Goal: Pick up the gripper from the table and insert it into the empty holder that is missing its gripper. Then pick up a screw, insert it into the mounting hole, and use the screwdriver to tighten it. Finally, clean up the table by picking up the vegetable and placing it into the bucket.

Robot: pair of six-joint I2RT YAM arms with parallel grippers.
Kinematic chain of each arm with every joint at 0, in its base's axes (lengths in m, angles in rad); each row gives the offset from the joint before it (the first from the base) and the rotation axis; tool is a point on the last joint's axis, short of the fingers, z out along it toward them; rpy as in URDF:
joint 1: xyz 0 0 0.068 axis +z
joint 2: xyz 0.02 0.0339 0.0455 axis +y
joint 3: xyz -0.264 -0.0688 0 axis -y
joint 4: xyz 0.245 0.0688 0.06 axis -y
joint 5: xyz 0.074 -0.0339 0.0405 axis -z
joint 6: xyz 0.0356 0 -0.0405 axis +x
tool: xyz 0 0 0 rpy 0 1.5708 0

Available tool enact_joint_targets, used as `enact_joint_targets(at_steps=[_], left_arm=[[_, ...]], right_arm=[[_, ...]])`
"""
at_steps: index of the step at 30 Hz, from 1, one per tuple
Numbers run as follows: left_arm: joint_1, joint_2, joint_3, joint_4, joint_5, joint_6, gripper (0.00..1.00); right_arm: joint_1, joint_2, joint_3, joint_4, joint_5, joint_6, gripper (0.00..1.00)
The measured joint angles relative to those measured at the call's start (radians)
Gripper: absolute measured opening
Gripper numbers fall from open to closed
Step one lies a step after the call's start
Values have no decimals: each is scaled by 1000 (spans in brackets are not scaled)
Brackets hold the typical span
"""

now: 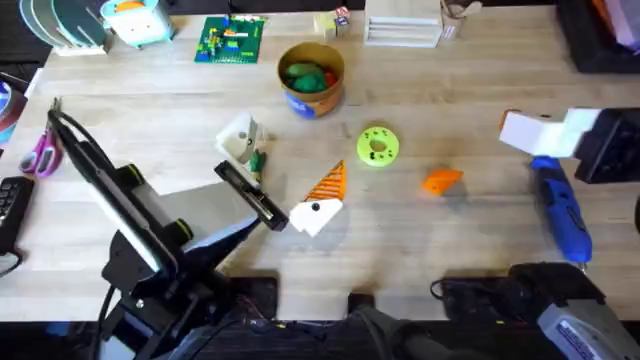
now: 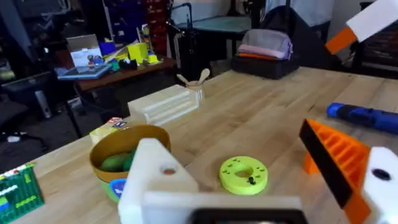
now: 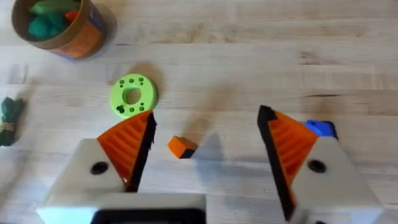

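The orange gripper wedge (image 1: 441, 180) lies flat on the surface (image 1: 450, 250), right of the middle, with its long axis about left to right. In the right wrist view it (image 3: 181, 147) rests on the wood in the gap of the right tool (image 3: 206, 119), which is spread wide and grasps nothing. Both fingers of this tool carry ribbed orange pads.

The left tool (image 1: 288, 158) is also released and empty. One finger is the plain white angular holder (image 1: 238, 140); its twin has an orange ribbed tip (image 1: 326, 186). The slim dark-green vegetable (image 1: 257, 160) lies just beside the holder, its long axis running far to near.

The blue cylindrical screwdriver (image 1: 560, 210) lies near the right edge, lengthwise far to near and a little slanted. The round tan bucket (image 1: 311, 78) stands upright at the far middle and holds green and red toy foods. A flat lime-green disc (image 1: 377, 145) lies between bucket and wedge.

The surface is pale wood with visible grain. Behind it the left wrist view shows a dim room with a cluttered desk (image 2: 118, 65).
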Motion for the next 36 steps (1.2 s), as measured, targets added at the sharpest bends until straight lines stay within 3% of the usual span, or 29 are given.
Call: enact_joint_targets(at_steps=[6,11,36], left_arm=[[0,-11,-33,-23,4,-2,992],[0,-8,-33,-140,11,-3,992],[0,-8,-32,-141,15,-3,992]], right_arm=[[0,0,0,0,0,0,991],[0,0,0,0,0,0,991],[0,0,0,0,0,0,990]])
